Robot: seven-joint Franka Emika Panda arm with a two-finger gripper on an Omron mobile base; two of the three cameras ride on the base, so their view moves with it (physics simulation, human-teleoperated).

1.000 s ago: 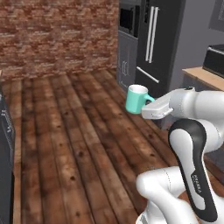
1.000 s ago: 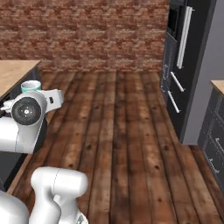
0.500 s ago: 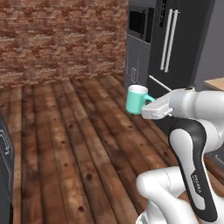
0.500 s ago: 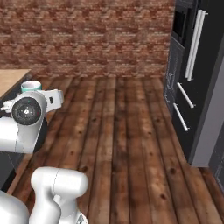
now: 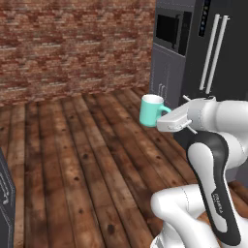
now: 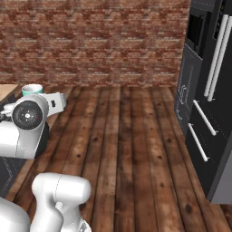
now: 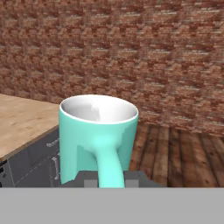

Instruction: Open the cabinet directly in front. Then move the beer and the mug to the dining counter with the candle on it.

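Above the plank floor (image 5: 72,160), I see the mug (image 5: 151,110) carried upright in the air, mouth up, its loop handle pointing back at the hand. My gripper (image 7: 109,178) is clamped narrow on that handle, a finger (image 7: 89,180) on each side. Ahead stands a brick wall (image 6: 95,41); a dark fridge (image 6: 213,90) stands to the right.

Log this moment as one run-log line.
phase: carrying | tool: shut on mug by its handle | mug: upright, held above wood floor | surroundings: brick wall, black fridge
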